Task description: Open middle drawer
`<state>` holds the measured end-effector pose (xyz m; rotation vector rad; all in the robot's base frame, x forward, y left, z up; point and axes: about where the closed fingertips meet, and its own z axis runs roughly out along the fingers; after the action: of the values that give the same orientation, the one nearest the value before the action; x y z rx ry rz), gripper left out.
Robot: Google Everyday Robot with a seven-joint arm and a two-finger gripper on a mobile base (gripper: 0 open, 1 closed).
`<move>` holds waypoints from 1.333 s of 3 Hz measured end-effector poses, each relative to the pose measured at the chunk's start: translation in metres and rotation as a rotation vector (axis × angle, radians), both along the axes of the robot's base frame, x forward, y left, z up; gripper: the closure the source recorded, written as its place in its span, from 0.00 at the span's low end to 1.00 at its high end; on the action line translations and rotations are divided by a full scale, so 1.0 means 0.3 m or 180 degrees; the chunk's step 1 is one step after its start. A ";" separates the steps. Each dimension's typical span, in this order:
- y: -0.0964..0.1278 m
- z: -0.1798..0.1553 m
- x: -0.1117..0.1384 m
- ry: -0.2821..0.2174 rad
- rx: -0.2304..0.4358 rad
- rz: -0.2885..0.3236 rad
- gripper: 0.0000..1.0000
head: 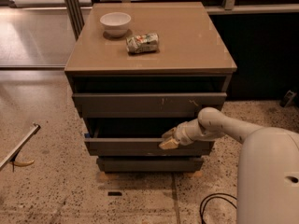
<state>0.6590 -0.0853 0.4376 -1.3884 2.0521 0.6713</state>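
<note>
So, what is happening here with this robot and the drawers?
A robot arm is working on the middle drawer of a low cabinet. Its gripper is at the top edge of that drawer's front, toward the right side. The drawer stands partly out, with a dark gap above its front, so it is open only a little. A white bowl and what looks like a crushed can sit on the cabinet top, away from the arm.

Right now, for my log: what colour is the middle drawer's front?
The middle drawer is dark grey-brown, per the camera view; the gripper is at its top edge.
</note>
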 end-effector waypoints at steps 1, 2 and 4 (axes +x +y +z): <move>-0.022 0.005 -0.045 -0.0019 0.0043 -0.0059 0.32; -0.021 0.005 -0.046 -0.0019 0.0043 -0.0059 0.09; -0.044 0.015 -0.190 -0.0009 0.0081 -0.0040 0.16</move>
<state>0.6019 -0.0986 0.4419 -1.3604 2.0414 0.6875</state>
